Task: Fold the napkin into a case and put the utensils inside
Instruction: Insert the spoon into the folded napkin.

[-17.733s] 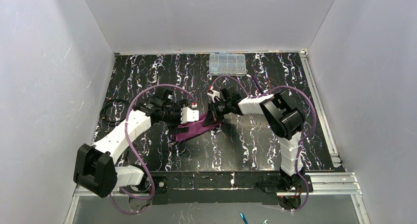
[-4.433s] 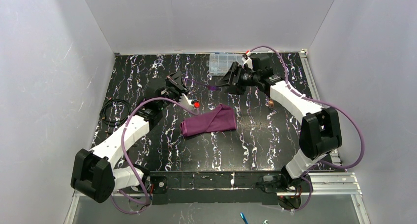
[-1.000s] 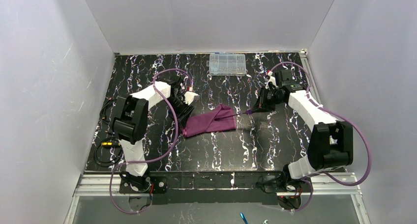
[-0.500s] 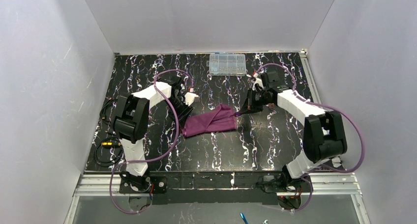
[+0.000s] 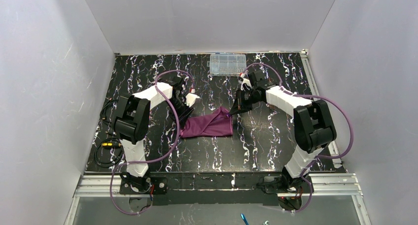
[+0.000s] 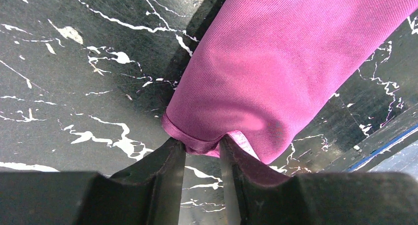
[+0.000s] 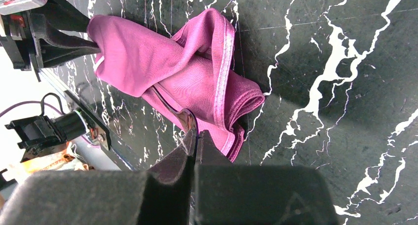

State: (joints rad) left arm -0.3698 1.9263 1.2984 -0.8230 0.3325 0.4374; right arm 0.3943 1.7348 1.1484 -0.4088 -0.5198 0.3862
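The plum-purple napkin lies folded as a narrow case in the middle of the table. My left gripper sits at its left end, the two fingers pinching a bunched fold of the napkin's hem. In the top view the left gripper points down onto that end. My right gripper is shut on a thin, shiny purple utensil. The utensil's far end runs into the folds of the napkin at its open right end. From above, the right gripper touches the case's right corner.
A clear plastic compartment box stands at the back of the black marbled table. Black cable coils lie along the left edge. White walls enclose three sides.
My right gripper has carried the utensil slightly leftward to the napkin's right end. The left fingers have narrowed on the napkin's left end.
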